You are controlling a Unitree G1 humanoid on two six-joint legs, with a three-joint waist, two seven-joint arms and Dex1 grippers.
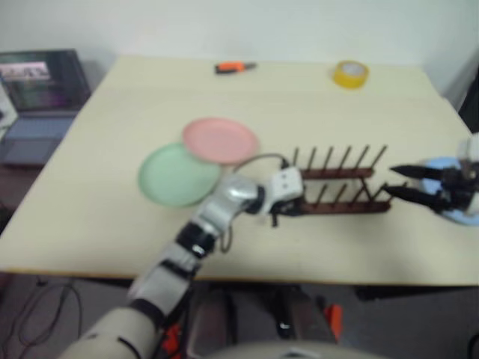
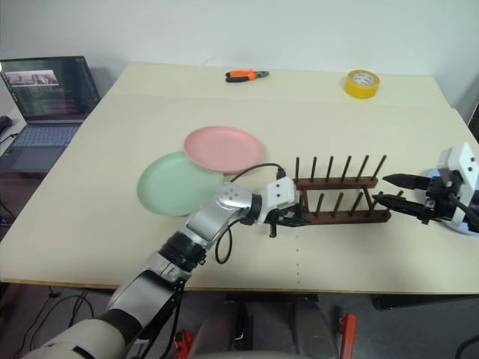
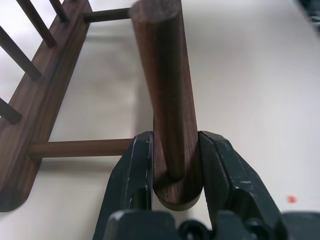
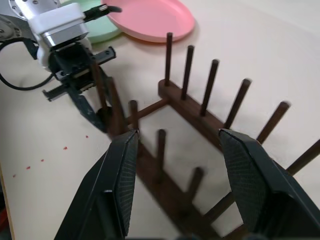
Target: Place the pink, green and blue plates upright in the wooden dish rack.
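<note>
Right now we're gripping the small dark-brown wooden dish rack point(image 2: 338, 196) w/ our left gripper point(image 2: 288, 218): its two black fingers point(image 3: 131, 175) are pinching the end of the near base rail, at the rack's left end, jaws narrowed tight onto the wood. Rack is sitting flat on the pale tabletop point(image 2: 90, 202), pegs pointing up, no plate in it.

Our right gripper point(image 2: 393, 191) is hovering just off the rack's right end, jaws standing wide apart and gripping nothing. Behind it, at the table's right edge, the light blue round plastic plate point(image 1: 449, 188) is lying flat, partly hidden by that hand.

Left of the rack, the mint green round plate point(image 2: 172, 183) is lying flat, and the pale pink round plate point(image 2: 222, 146) is lying w/ its edge overlapping the green one.
</note>
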